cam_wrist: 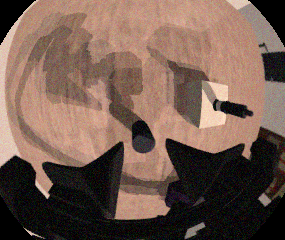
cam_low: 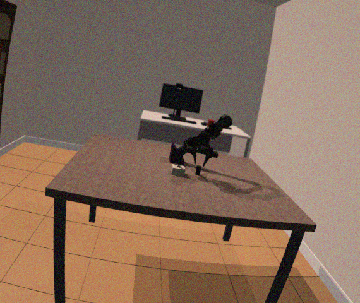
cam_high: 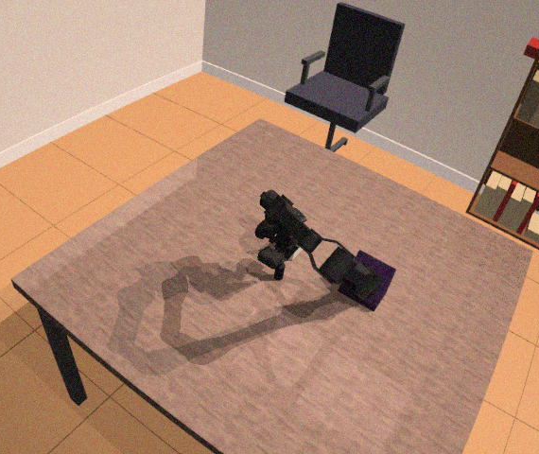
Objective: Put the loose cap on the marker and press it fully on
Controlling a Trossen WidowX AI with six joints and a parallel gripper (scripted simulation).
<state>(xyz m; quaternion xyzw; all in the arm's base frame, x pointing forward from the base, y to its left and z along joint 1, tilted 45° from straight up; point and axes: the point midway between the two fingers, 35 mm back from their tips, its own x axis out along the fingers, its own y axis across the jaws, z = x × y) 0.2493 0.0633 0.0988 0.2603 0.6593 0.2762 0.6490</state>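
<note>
The black cap (cam_high: 278, 272) (cam_low: 198, 170) (cam_wrist: 142, 137) stands upright on the table, separate from the holder block. The white holder block (cam_high: 296, 253) (cam_low: 178, 170) (cam_wrist: 213, 109) stands beside it, mostly hidden behind the arm in the top view. The dark marker (cam_low: 179, 166) (cam_wrist: 233, 108) stands upright in the block, bare of the cap; the top view does not show it. My gripper (cam_low: 199, 165) (cam_wrist: 145, 143) is open and empty, pointing down. Its fingertips are just above the cap, one on either side, with a gap to each in the wrist view. One finger partly hides the cap in the top view.
The arm's purple base plate (cam_high: 387, 275) (cam_low: 174, 155) is on the table (cam_high: 240, 391) (cam_low: 115, 179), near the block. The block with the upright marker is close beside one finger, on the right in the wrist view. A chair, a bookshelf and a desk with a monitor stand away from the table.
</note>
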